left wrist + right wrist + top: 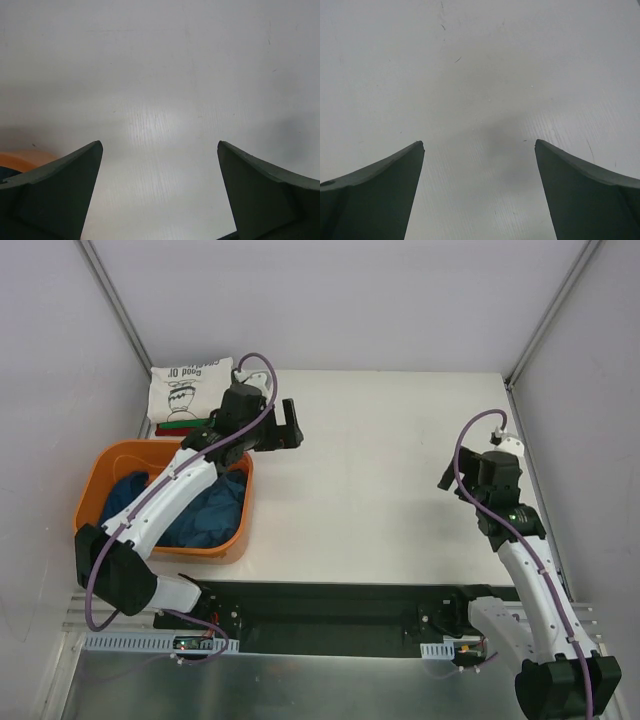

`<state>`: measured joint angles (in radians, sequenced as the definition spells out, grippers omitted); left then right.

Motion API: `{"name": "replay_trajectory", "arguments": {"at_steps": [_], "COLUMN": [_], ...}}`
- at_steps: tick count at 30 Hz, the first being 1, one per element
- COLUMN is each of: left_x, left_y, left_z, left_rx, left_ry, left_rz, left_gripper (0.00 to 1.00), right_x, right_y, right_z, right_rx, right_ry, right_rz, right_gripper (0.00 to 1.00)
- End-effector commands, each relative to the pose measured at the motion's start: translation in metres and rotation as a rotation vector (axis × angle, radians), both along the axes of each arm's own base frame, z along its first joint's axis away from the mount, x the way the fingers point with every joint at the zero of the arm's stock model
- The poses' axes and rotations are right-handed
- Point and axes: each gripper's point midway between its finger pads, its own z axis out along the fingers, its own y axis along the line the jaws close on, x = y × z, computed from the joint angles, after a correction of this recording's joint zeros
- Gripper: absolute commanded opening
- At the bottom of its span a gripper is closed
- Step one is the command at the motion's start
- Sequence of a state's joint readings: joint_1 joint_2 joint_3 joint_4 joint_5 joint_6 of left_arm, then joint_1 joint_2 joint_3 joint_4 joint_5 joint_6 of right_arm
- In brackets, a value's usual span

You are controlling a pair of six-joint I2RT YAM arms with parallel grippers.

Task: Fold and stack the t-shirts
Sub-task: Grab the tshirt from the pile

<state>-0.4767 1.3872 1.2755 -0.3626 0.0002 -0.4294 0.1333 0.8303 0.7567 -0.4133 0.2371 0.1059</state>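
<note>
Dark blue t-shirts [205,515] lie bunched in the orange tub [100,465] at the left. A folded cream t-shirt with a dark cartoon print [185,388] tops a stack at the back left, with green [190,423] and red [185,430] folded shirts under it. My left gripper [293,425] is open and empty above the bare table, just right of the tub; in the left wrist view [160,150] only table shows between its fingers. My right gripper [447,478] is open and empty over the table's right side, as the right wrist view [479,147] shows.
The white table [380,490] spreads between the two arms. Grey walls close in the back and both sides. A dark gap runs along the table's front edge near the arm bases. A sliver of the tub's rim [20,159] shows in the left wrist view.
</note>
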Motion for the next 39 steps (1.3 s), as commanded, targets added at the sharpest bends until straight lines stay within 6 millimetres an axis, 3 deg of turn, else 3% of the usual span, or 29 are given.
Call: {"name": "replay_trajectory", "arguments": {"at_steps": [1,3,4,9,12,15,20,24,28,34,36,37,38,39], "left_x": [-0.008,-0.017,-0.024,-0.061,-0.083,-0.095,-0.098,-0.098,-0.103,-0.126,-0.126,-0.125,-0.123,-0.119], "left_y": [0.018,0.039,0.058,0.141,0.159,0.150,0.136,0.131,0.139,0.158,0.159,0.157,0.155,0.155], "left_z": [0.023,0.030,0.035,0.003,-0.025,-0.046,-0.073,-0.087,-0.100,-0.118,-0.119,-0.119,-0.118,-0.113], "left_rx": [-0.007,0.003,0.024,0.045,0.011,-0.011,-0.032,-0.027,0.012,0.115,0.120,0.118,0.109,0.105], "left_ry": [-0.092,-0.115,-0.140,0.037,0.162,0.238,0.360,0.425,0.456,0.549,0.554,0.560,0.558,0.543], "left_rz": [0.054,0.134,0.210,0.529,0.588,0.553,0.519,0.499,0.543,0.633,0.636,0.631,0.625,0.622], "left_gripper": [0.99,0.99,0.99,0.99,0.99,0.99,0.99,0.86,0.76,0.73,0.58,0.45,0.11,0.00], "right_x": [0.003,0.001,0.001,-0.001,0.000,0.002,0.005,0.005,0.005,0.007,0.008,0.008,0.008,0.008], "right_y": [-0.002,-0.003,-0.003,-0.003,-0.002,-0.002,-0.002,-0.003,-0.003,-0.002,-0.002,-0.002,-0.002,-0.002], "right_z": [0.021,0.023,0.024,0.024,0.023,0.022,0.016,0.013,0.010,0.009,0.009,0.008,0.008,0.008], "right_rx": [-0.017,-0.026,-0.029,-0.037,-0.040,-0.041,-0.045,-0.050,-0.050,-0.046,-0.047,-0.048,-0.048,-0.049], "right_ry": [-0.087,-0.086,-0.086,-0.080,-0.071,-0.060,-0.032,-0.019,-0.010,0.003,0.005,0.011,0.011,0.012], "right_rz": [0.006,0.011,0.012,0.027,0.032,0.034,0.033,0.029,0.026,0.026,0.027,0.028,0.028,0.026], "right_gripper": [0.97,0.97,0.97,0.97,0.97,0.97,0.97,0.97,0.97,0.97,0.97,0.97,0.97,0.97]}}
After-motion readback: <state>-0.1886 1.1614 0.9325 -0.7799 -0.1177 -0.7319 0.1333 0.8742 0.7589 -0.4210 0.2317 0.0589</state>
